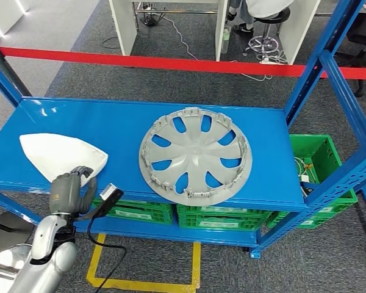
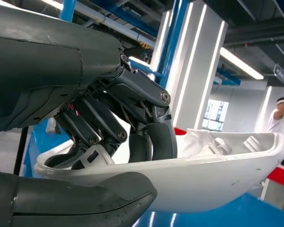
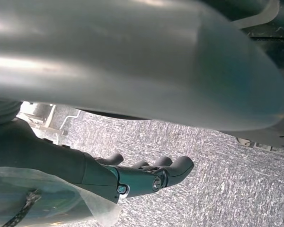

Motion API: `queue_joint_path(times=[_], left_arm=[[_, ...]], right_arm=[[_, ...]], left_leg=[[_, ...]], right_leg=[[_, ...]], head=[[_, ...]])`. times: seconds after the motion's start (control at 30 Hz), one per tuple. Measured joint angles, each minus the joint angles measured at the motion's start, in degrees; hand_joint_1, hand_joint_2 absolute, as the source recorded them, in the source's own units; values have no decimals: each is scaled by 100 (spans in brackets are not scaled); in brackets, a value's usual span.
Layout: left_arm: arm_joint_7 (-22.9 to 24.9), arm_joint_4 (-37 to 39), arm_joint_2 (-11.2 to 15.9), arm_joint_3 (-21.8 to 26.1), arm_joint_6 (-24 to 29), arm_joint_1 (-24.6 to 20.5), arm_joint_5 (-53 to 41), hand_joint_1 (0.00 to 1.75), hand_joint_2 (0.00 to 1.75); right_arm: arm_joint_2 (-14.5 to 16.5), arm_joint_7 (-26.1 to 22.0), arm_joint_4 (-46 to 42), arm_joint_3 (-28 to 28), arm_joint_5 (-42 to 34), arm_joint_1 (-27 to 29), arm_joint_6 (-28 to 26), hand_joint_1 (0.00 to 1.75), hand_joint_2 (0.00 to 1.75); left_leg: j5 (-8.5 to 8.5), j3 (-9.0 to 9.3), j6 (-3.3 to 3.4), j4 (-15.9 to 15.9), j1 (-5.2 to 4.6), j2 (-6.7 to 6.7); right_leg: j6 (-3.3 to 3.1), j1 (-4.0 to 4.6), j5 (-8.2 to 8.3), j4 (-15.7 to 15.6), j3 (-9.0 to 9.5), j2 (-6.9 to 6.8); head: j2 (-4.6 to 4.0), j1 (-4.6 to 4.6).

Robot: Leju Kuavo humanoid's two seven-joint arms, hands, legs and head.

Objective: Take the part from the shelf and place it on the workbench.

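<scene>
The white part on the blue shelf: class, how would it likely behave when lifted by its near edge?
The white part looks like a thin hollow moulded shell, so probably stiff and light. Its glossy curved skin may slip in the left hand. Held at one end, its long free end might sag or swing.

Silver arm, grey left hand [image 1: 71, 190], black cable.

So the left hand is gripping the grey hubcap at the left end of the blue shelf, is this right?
Not quite. The left hand grips the white part, not the grey hubcap. The head view shows this: the hubcap lies untouched in the middle of the blue shelf. The left wrist view shows the fingers curled over the white part's rim. The rest is right.
</scene>
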Motion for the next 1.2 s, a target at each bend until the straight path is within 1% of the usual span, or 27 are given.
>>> queue_joint_path(times=[0.17,0.33,0.63,0.87,1.2], left_arm=[[-6,-92,26,-26,57,-14,-47,175,175],[-100,-293,74,-80,354,-35,-298,175,175],[-209,-883,286,-364,649,-160,-918,175,175],[-225,-1209,422,-608,799,-254,-1161,175,175],[-205,-1301,469,-763,974,-281,-1244,175,175]], right_arm=[[0,-36,0,2,-45,1,-15,0,0],[0,-83,0,2,-121,5,-67,0,0],[2,-167,-3,2,-186,21,-97,0,0],[2,-208,-17,2,-205,36,-126,0,0],[2,-252,-23,2,-237,45,-154,0,0]], left_leg=[[0,0,0,0,0,0],[0,0,0,1,0,0],[0,0,0,1,0,0],[0,0,0,1,0,0],[0,0,0,1,0,0]], right_leg=[[0,0,0,0,-2,1],[0,0,0,0,-2,1],[0,0,0,0,-2,1],[0,0,0,0,0,1],[0,0,0,0,0,0]], head=[[0,0],[-1,-1],[0,1],[0,0],[0,-1]])
